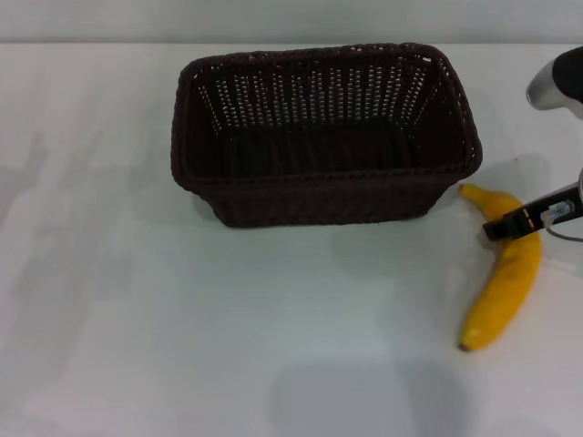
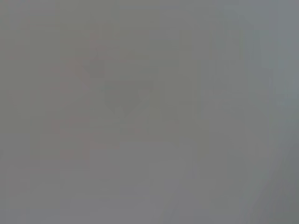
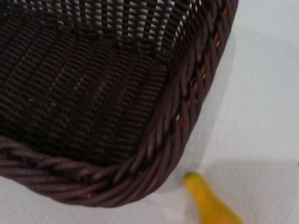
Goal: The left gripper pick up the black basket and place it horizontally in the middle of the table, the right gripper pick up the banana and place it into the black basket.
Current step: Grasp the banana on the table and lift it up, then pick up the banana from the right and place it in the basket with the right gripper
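The black basket stands upright and empty in the middle of the white table, its long side running left to right. The banana lies on the table just right of the basket's near right corner, its upper end pointing towards that corner. My right gripper reaches in from the right edge and lies across the banana's upper part. The right wrist view shows the basket's corner from close above and the banana's end beside it. My left gripper is out of view; the left wrist view shows only flat grey.
A silver-grey part of my right arm shows at the far right. The table's far edge runs along the top of the head view, just behind the basket.
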Tool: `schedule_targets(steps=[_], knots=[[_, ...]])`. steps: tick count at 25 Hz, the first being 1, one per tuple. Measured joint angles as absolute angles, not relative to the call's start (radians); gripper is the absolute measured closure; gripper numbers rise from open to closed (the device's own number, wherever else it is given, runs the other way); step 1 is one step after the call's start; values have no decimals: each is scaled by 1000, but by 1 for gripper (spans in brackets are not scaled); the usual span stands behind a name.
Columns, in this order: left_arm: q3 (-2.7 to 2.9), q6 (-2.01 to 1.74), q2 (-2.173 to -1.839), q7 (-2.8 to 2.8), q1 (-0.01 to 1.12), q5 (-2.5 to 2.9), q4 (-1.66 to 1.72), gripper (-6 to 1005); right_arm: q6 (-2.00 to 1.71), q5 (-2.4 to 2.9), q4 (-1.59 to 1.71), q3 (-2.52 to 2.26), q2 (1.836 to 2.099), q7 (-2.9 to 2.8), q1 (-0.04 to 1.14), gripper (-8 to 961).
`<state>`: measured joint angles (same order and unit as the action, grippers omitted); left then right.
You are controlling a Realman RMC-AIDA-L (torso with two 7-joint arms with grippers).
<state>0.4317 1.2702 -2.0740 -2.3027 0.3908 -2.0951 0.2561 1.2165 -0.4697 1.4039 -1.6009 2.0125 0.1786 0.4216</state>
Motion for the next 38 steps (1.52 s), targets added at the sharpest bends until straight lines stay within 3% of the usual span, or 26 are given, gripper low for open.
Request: schedule_targets(steps=[9,21,27,32,38], knots=[[428,1270,-2074,-2307,391,-2096,256,283,1267,-486,1393,-1563,2011,221,427,448],[428,1269,-2077,-2307,391,-2096,242,282,1571,-948,1377,-1307,2011,622,417,471],[428,1279,-2077,-2302,405,-2099,223,282,1564,-1290,1196,-1194,2011,769,509,471],[433,1281,-2079,-2304,413,-2099,207,281,1414,-1381,976,-1080,2013,904,646,471],[428,1285,-2080,-2302,422,-2127,178,281,1088,-1667,782,-1098,2023,1181,689,472]])
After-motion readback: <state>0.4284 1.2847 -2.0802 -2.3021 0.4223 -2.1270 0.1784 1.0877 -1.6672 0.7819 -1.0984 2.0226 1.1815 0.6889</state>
